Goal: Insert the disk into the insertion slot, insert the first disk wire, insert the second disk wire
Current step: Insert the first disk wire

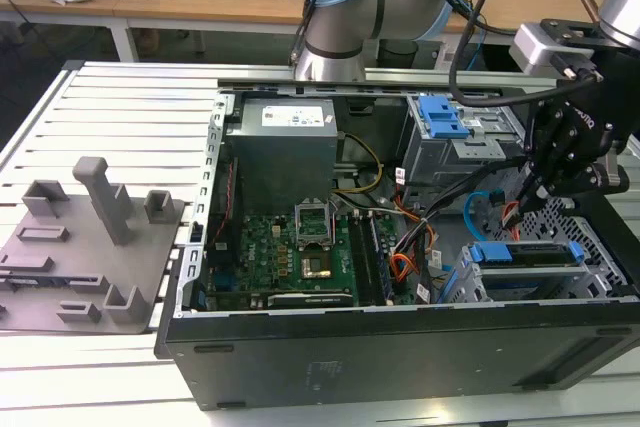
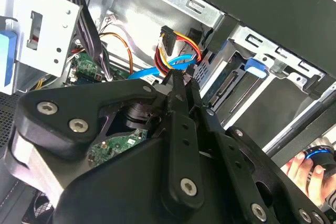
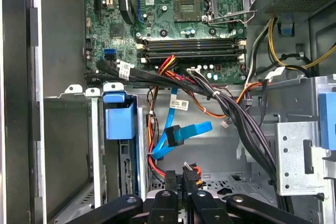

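The claw (image 3: pixel 178 178) is pinched shut on the red-orange power wire (image 3: pixel 193 170), just beside the drive (image 3: pixel 128 171), which is sat in the slot (image 3: pixel 95 145). It could get cocked or tugged loose if the blue cable (image 3: pixel 184 132), looped close behind the drive, gets snagged. The drive's socket (image 2: pixel 231 83) is laid bare in the second wrist view, plus a hand (image 2: pixel 304 169) further off; the motherboard (image 3: pixel 184 19) is given by the first wrist view.

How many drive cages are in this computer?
2. A tall cage with a blue latch at the back; a low cage holding a blue carrier in front of it. Others may be hidden.
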`<state>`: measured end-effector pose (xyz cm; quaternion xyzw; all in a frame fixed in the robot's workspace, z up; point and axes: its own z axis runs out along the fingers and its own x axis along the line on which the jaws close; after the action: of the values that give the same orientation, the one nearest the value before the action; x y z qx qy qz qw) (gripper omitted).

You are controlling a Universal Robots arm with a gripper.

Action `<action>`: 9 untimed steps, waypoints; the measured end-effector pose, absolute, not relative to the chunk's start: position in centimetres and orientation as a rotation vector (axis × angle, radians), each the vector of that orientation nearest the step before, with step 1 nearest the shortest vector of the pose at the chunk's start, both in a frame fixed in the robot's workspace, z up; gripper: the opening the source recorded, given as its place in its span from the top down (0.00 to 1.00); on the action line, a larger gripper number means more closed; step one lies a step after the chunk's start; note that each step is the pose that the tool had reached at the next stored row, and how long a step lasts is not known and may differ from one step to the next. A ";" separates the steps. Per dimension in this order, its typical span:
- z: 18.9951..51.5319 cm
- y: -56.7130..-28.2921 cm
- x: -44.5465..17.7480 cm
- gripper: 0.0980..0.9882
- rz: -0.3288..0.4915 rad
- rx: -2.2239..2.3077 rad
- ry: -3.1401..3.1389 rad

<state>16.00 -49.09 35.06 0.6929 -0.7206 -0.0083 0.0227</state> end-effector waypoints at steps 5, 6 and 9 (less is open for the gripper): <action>35.1 -49.5 16.0 0.93 -0.026 2.146 -2.232; 35.1 -49.6 16.0 0.93 -0.026 2.146 -2.232; 35.1 -50.1 16.0 0.93 -0.026 2.146 -2.232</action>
<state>16.00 -50.09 35.06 0.6929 -0.7206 -0.0083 0.0227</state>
